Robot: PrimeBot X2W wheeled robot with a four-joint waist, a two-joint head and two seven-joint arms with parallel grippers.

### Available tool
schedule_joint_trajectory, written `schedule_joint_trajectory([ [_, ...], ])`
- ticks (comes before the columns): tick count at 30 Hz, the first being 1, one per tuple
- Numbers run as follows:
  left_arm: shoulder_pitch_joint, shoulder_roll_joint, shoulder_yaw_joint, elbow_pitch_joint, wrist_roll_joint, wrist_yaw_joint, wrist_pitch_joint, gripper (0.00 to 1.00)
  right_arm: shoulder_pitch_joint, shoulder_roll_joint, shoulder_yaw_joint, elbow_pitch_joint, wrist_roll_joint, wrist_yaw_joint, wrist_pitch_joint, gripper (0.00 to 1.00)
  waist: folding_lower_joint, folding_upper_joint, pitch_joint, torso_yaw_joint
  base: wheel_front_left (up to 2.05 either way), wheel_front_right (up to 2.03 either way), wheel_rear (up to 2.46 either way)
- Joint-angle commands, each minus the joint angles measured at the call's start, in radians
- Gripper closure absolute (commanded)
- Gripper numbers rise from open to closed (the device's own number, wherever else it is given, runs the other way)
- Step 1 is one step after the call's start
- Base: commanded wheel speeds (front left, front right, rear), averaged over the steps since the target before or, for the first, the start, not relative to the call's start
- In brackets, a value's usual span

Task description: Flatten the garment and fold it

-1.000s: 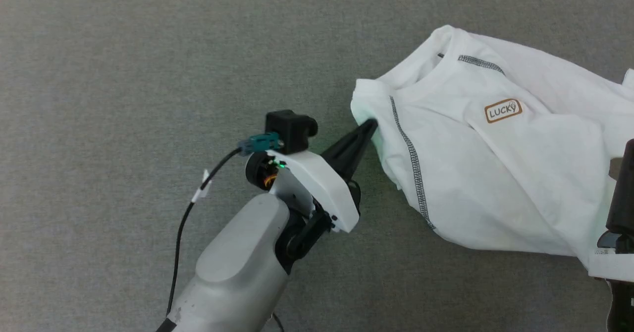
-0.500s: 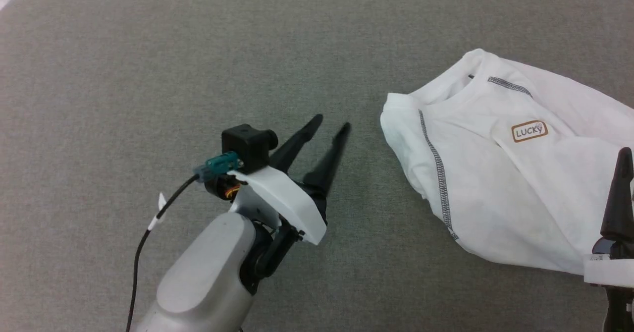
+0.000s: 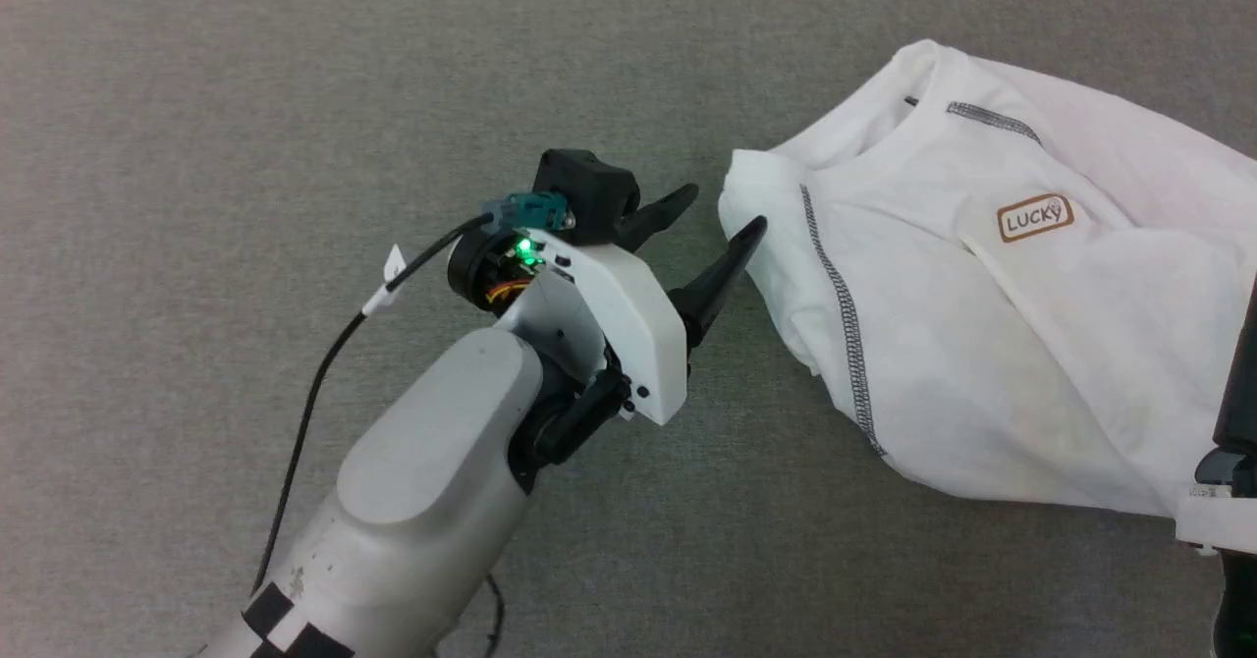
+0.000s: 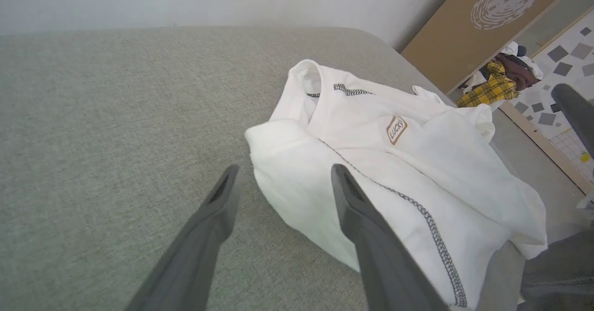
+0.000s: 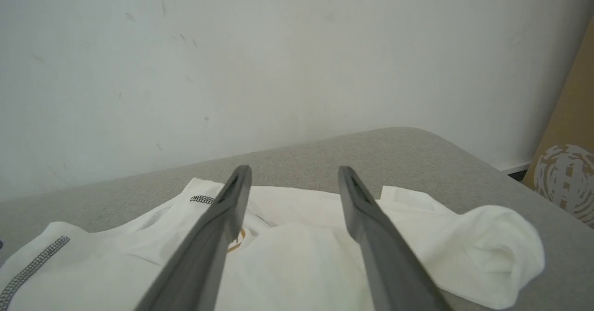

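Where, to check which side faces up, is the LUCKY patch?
Head view, right side: the LUCKY patch lies on the garment, right of the left claw.

Head looks down; both wrists low, sharing the garment (image 3: 982, 324)

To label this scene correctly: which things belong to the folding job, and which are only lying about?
For the job: white garment, left tool, right tool, grey surface.
Lying about: yellow checked cloth, brown board.

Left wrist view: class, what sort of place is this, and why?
Probably an indoor lab or workroom: a grey fabric-covered table, a heap of clothes beyond it, and a brown board beside a plain white wall.
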Motion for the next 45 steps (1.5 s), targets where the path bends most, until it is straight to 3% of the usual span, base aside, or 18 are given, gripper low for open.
schedule_joint_trajectory([
  [1, -0.018, 0.005, -0.002, 0.013, -0.009, -0.008, 0.016, 0.00, -0.012, 0.000, -0.004, -0.008, -0.008, -0.001, -0.005, 0.00, -0.0001, 0.0000, 0.039, -0.037, 0.00, 0.00, 0.00],
  [11, -0.046, 0.000, -0.005, 0.101, -0.038, 0.004, 0.084, 0.00, -0.025, 0.000, 0.008, -0.011, 0.014, -0.001, -0.005, 0.00, -0.0001, 0.0000, 0.087, -0.073, 0.00, 0.00, 0.00],
  [12, -0.044, -0.006, -0.004, 0.104, -0.047, 0.001, 0.085, 0.09, -0.026, 0.000, 0.007, -0.010, 0.016, -0.001, -0.005, 0.00, -0.0001, 0.0000, 0.090, -0.074, 0.00, 0.00, 0.00],
  [13, -0.042, -0.012, -0.005, 0.105, -0.055, -0.004, 0.084, 0.67, -0.027, 0.000, 0.007, -0.010, 0.016, -0.001, -0.005, 0.00, -0.0001, 0.0000, 0.092, -0.073, 0.00, 0.00, 0.00],
  [14, -0.038, -0.017, -0.004, 0.105, -0.065, -0.009, 0.081, 1.00, -0.028, 0.000, 0.006, -0.009, 0.016, -0.001, -0.005, 0.00, -0.0001, 0.0000, 0.094, -0.073, 0.00, 0.00, 0.00],
  [25, 0.023, -0.033, 0.038, 0.035, -0.148, -0.034, -0.007, 1.00, -0.025, 0.000, 0.002, 0.018, 0.009, -0.001, -0.005, 0.00, -0.0001, 0.0000, 0.031, -0.035, 0.00, 0.00, 0.00],
  [33, 0.095, 0.001, 0.094, -0.079, -0.182, -0.005, -0.059, 1.00, 0.003, 0.000, 0.007, 0.041, 0.002, -0.001, -0.005, 0.00, -0.0001, 0.0000, -0.067, 0.005, 0.00, 0.00, 0.00],
  [38, 0.140, 0.076, 0.145, -0.176, -0.193, 0.035, -0.048, 1.00, 0.022, 0.000, 0.006, 0.048, 0.002, -0.001, -0.005, 0.00, -0.0001, 0.0000, -0.113, 0.021, 0.00, 0.00, 0.00],
  [45, 0.146, 0.290, 0.264, -0.331, -0.165, 0.114, 0.026, 1.00, 0.033, 0.000, -0.001, 0.043, 0.006, -0.001, -0.005, 0.00, -0.0001, 0.0000, -0.128, 0.014, 0.00, 0.00, 0.00],
])
